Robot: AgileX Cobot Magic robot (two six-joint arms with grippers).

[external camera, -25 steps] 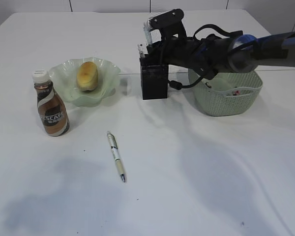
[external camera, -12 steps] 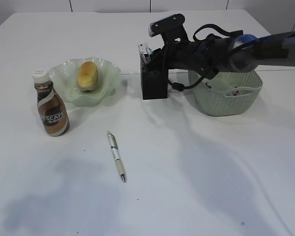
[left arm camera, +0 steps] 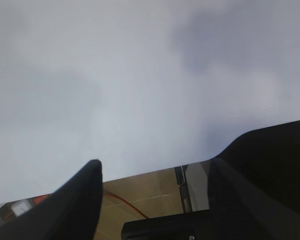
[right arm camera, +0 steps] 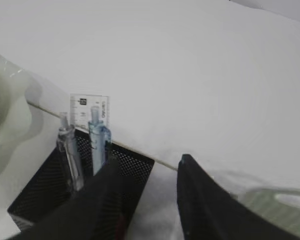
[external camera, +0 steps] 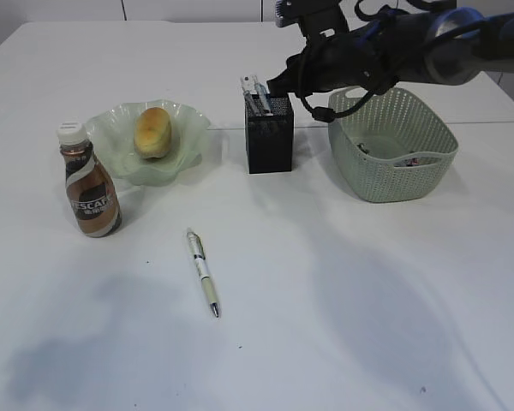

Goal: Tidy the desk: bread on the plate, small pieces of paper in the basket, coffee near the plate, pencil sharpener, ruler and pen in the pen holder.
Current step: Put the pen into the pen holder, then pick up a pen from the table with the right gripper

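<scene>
My right gripper hangs open and empty just above and behind the black mesh pen holder. The clear ruler and two clear barrels stand in the holder. A pen lies on the desk in front. The bread rests on the green plate, with the coffee beside it. Small bits lie in the basket; whether they are the pieces of paper I cannot tell. The pencil sharpener is hidden. My left gripper is open over the desk edge.
The basket stands right of the pen holder, close under my right arm. The left wrist view shows bare white desk and tan floor beyond its edge. A seam line runs across the desk behind the holder.
My right gripper has opened and risen up and back from the pen holder. The pale item it held over the holder now stands inside it.
</scene>
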